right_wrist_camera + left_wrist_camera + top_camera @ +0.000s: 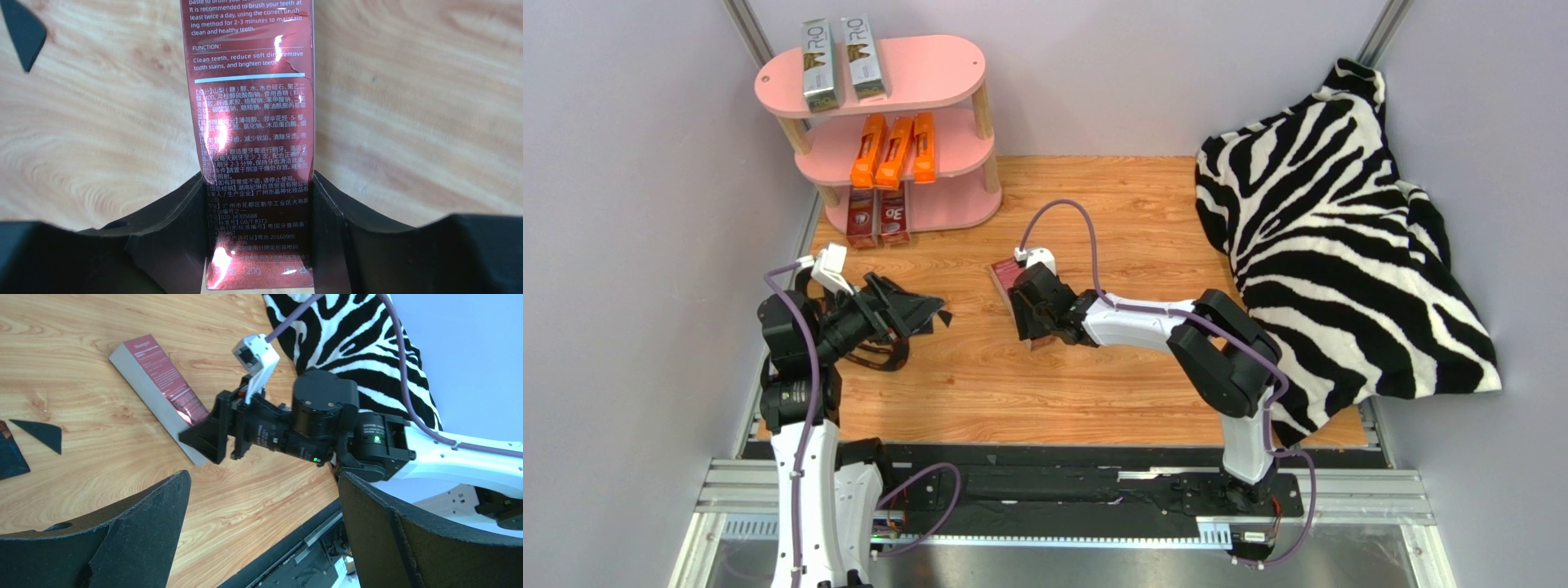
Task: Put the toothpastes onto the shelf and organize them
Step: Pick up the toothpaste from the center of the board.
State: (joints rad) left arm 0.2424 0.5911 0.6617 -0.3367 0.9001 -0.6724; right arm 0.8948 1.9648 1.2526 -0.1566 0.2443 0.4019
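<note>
The pink shelf (pixel 934 55) stands at the far left. Two silver-grey cartons (pixel 840 59) lie on its top board, three orange ones (pixel 892 150) on the middle board, two dark red ones (pixel 876 217) on the bottom board. A third dark red carton (pixel 251 110) lies flat on the wooden table (pixel 1004 277), also seen in the left wrist view (pixel 162 373). My right gripper (pixel 258 184) is shut on its near end, a finger against each long side (pixel 1028 306). My left gripper (pixel 261 484) is open and empty, left of it (pixel 916 312).
A zebra-print cloth (pixel 1345 221) is heaped over the right side of the table. Small black flat scraps (pixel 40 432) lie on the wood near my left gripper. The black rail (pixel 1075 459) runs along the table's near edge.
</note>
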